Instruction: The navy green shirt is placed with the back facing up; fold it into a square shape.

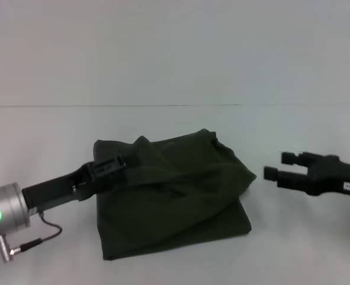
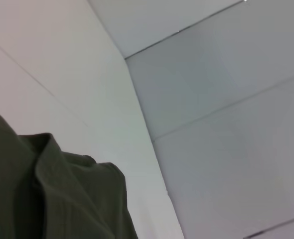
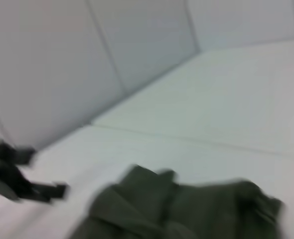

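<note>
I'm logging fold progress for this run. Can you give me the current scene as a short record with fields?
garment: navy green shirt, folded into a rough, rumpled block on the white table
left end effector: at the shirt's left top edge, open, above the fabric
right end effector: open, off the shirt's right side, not touching it
fold state: roughly square, top layer still wrinkled

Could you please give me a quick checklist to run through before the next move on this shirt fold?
1. Navy green shirt folded down to a compact bundle: ok.
2. Outline square: not ok, the top layer is rumpled and the edges are uneven.
3. Left gripper at the shirt's left edge: ok; whether it grips fabric: no, it is open.
4. Right gripper clear of the shirt, fingers open: ok.
5. Shirt fully on the table: ok.
</note>
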